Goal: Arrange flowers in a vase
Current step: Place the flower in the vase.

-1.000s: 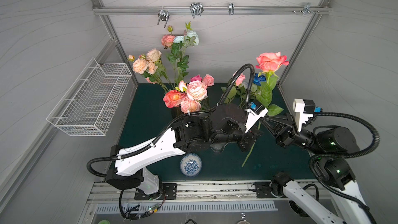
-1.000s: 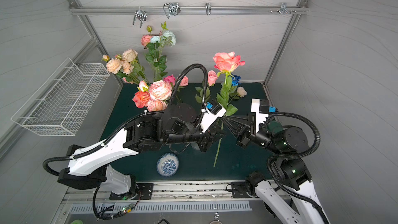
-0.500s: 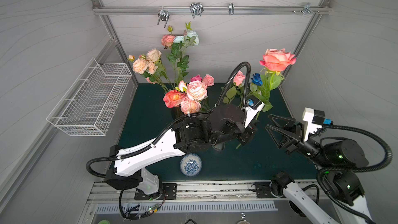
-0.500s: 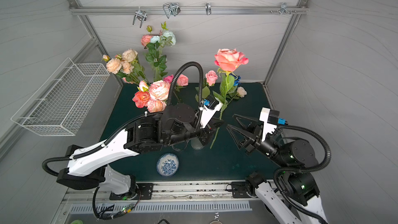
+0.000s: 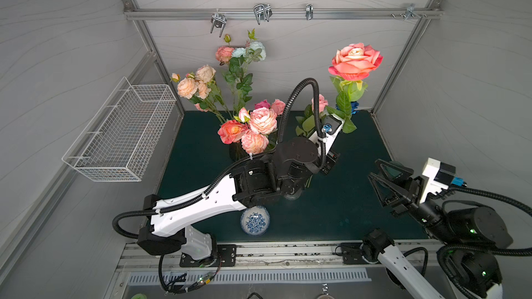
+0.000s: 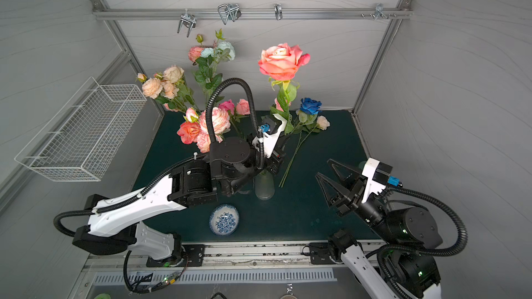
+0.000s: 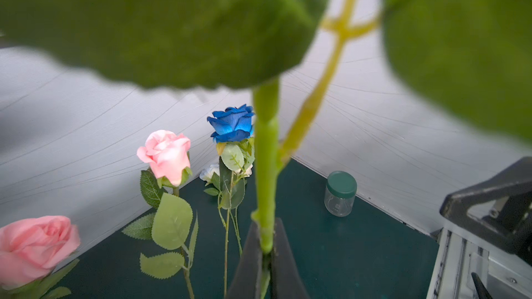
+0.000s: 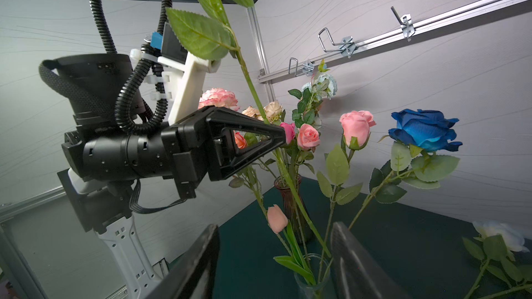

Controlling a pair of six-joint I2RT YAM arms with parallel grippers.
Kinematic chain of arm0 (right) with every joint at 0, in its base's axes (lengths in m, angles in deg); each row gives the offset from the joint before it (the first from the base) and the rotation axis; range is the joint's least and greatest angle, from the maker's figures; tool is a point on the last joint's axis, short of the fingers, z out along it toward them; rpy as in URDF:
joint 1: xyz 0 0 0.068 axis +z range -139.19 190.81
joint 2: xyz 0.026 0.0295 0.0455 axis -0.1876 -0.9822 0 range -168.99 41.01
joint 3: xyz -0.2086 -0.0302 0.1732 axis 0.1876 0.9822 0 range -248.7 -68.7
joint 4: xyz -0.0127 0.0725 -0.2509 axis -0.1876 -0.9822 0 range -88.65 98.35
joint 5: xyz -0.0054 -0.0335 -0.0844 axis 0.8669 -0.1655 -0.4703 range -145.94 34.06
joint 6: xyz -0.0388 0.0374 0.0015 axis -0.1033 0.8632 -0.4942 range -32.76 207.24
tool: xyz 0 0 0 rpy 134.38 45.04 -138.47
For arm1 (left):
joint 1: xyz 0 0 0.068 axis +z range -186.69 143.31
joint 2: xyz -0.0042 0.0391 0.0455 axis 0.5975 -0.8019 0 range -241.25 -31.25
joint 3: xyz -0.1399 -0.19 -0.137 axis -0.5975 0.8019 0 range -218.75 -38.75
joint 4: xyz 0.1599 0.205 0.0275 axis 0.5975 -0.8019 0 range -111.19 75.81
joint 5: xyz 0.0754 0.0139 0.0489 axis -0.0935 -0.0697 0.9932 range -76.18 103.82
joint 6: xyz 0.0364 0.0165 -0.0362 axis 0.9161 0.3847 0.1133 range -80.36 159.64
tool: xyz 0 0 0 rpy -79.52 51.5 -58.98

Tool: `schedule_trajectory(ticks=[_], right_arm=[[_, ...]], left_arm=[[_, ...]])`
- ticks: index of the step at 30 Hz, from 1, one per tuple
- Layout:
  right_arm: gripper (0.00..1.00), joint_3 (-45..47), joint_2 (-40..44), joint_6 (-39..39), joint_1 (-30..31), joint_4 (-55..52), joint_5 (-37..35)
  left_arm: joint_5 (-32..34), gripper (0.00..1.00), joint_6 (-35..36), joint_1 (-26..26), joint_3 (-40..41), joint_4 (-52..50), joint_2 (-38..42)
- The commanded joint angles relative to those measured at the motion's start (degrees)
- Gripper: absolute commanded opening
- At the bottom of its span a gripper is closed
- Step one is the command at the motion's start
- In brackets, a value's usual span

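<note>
The left claw (image 8: 283, 136) is clamped on the stem of the coral rose (image 6: 283, 61); directly below it the stem's foot seems to meet the clear vase (image 6: 264, 186). Beside it, the right claw (image 6: 324, 168) stands apart, empty. Beyond, a blue rose (image 6: 311, 106) and white rose (image 6: 322, 122) lie unplaced; farthest, the dark vase (image 8: 288, 205) looks full.

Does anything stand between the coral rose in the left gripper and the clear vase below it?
Nothing visible does. The coral rose is held by the left gripper; in the right wrist view its stem runs down to the mouth of the clear vase. The pink bud and pink rose standing in it only crowd the opening.
</note>
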Motion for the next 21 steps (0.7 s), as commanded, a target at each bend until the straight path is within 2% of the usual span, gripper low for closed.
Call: schedule_trajectory(ticks=[1,21], right_arm=[[0.63,-1.7,1.0,-1.9,0.3,-1.5,-0.6],[0.63,-2.4,1.5,-2.3,0.3,-3.0,-1.9]], left_arm=[[1.6,0.00,-1.8,3.0,-1.6,1.6,1.8],[2.8,0.00,-9.4,3.8,3.4,-6.1,5.1]])
